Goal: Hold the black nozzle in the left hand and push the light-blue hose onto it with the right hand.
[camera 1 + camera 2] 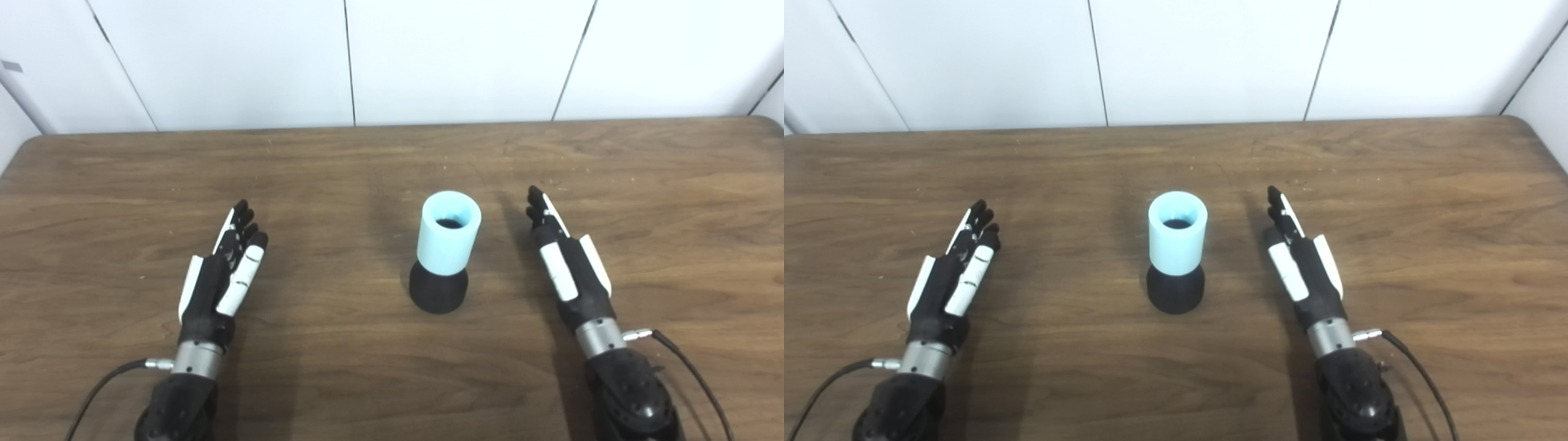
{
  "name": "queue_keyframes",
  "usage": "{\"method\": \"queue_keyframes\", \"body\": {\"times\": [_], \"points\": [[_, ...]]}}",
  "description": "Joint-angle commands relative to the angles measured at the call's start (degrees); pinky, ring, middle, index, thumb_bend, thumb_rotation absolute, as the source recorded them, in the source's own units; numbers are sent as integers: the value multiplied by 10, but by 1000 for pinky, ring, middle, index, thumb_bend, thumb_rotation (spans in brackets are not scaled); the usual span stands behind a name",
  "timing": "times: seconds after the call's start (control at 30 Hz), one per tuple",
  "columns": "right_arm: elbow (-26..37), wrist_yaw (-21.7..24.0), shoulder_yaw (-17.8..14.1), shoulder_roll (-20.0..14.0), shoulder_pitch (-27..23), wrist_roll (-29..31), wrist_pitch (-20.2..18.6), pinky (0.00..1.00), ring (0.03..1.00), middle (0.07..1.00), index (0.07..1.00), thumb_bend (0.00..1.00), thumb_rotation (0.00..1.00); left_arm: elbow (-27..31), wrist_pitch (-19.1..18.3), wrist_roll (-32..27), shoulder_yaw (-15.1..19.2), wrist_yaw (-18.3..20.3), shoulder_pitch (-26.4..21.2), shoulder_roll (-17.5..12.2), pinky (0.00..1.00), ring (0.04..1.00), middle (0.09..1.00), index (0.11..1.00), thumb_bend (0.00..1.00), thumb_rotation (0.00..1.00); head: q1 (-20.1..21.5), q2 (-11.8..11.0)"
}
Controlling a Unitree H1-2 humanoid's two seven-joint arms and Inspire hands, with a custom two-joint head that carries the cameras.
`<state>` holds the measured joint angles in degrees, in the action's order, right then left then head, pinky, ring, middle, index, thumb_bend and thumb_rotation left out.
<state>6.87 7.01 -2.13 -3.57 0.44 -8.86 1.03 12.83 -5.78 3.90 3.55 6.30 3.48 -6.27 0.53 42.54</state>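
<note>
The light-blue hose point(449, 234) is a short, thick-walled cylinder standing upright with its open mouth facing up. Its lower end sits over the top of the black nozzle point(438, 293), and the two read as one joined stack. The stack stands near the middle of the counter point(392, 159), about midway between its left and right edges and nearer the front edge than the far one.

The hose surface is matte and smooth and looks like a moulded or printed plastic or rubber; whether it yields to a squeeze cannot be told. I judge it light. The wall looks thick enough to take a firm wrap round its middle without collapsing.

The nozzle is a squat black piece with a slightly grainy, dull finish, flaring outward to a broad round base. That base makes the stack stable when standing. The nozzle's visible part is short, so a hold there must go low, on the flare. The dull finishes suggest fair grip, not slippery.

The left hand point(222, 271) lies well to the left of the stack, fingers extended and slightly apart, holding nothing. The right hand point(566, 260) lies just right of it, fingers straight and empty. Neither touches the stack.

The counter is dark wood-grain laminate, flat, backed by white wall panels point(465, 58).
</note>
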Motion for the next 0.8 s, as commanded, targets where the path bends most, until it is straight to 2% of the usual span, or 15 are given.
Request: {"method": "queue_keyframes", "body": {"times": [0.0, 0.17, 0.33, 0.57, 0.77], "points": [[0, -7, -2, -10, -7, 6, 21, 1000, 1000, 1000, 1000, 492, 1000, 0, 2, -8, -6, -2, -1, 1, 947, 981, 989, 1000, 424, 739, 0, 1], [-33, -12, -17, -5, -6, 66, 27, 1000, 1000, 1000, 1000, 504, 1000, -7, 6, -25, 1, -5, 0, 3, 967, 997, 1000, 1000, 406, 732, 0, 0], [-42, -12, -15, -10, -2, 72, 35, 1000, 1000, 1000, 1000, 540, 1000, -8, 7, -23, -3, -9, 0, 3, 963, 990, 997, 1000, 393, 725, -1, 3], [-39, -11, -14, -20, 11, 76, 38, 1000, 1000, 1000, 1000, 552, 1000, -2, 2, -18, -13, -6, 4, -11, 956, 982, 991, 1000, 401, 764, -7, -1], [-40, -9, -18, -22, 15, 91, 39, 1000, 999, 994, 997, 604, 1000, 7, -10, -23, -16, -7, 6, -17, 946, 977, 984, 993, 394, 772, -3, 2]]}}
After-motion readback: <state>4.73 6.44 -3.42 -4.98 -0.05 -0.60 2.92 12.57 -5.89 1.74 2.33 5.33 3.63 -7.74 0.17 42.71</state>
